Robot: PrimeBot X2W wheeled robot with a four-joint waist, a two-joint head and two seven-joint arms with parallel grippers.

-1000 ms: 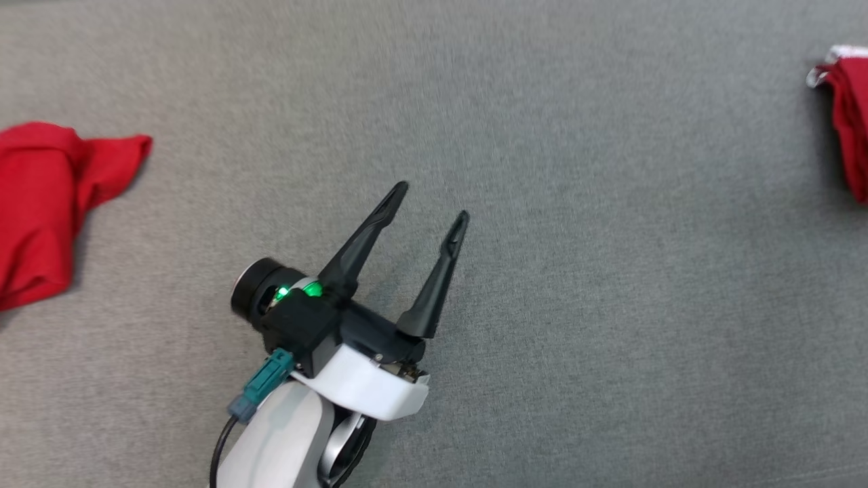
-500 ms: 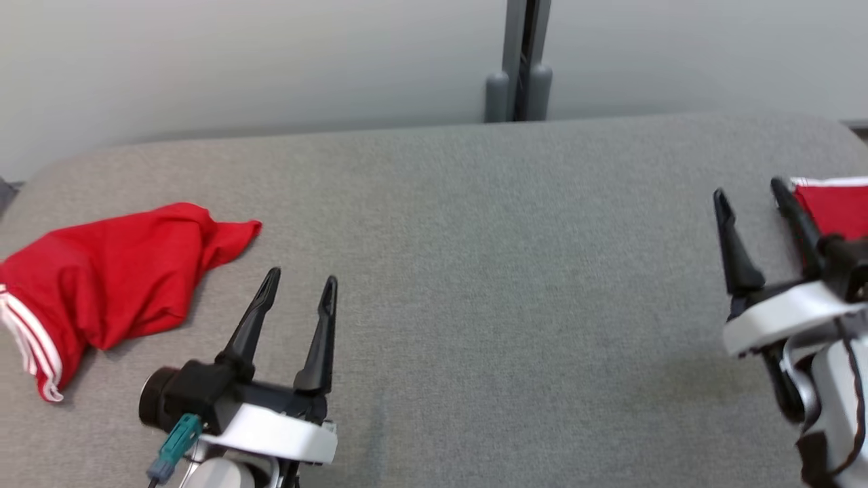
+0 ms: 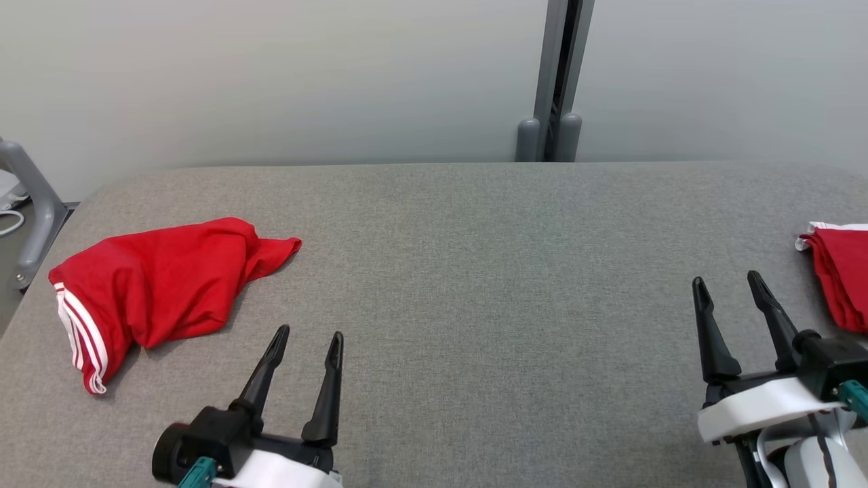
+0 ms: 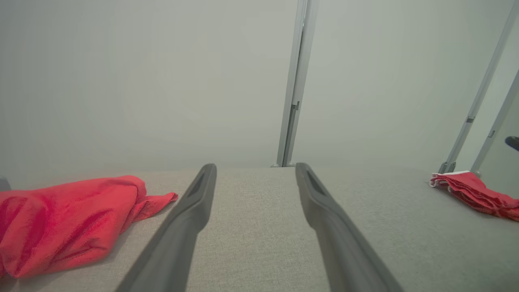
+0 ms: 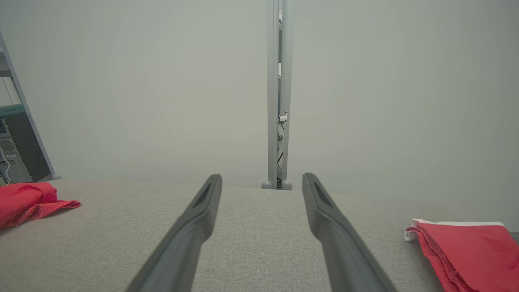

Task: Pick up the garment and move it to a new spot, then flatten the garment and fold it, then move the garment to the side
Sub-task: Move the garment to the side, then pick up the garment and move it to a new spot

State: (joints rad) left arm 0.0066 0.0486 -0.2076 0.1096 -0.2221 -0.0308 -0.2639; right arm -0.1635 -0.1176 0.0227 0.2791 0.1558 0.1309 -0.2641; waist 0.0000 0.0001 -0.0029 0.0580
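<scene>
Grey fabric table (image 3: 475,271) meets pale wall (image 3: 271,74); red garment (image 3: 156,285) crumpled.

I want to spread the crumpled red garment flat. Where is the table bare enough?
The widest bare stretch of the grey table runs across the middle, between the crumpled red garment on the left and the folded red pile at the right edge. The open left gripper and right gripper stand at its near corners. Both ends are taken.
</scene>
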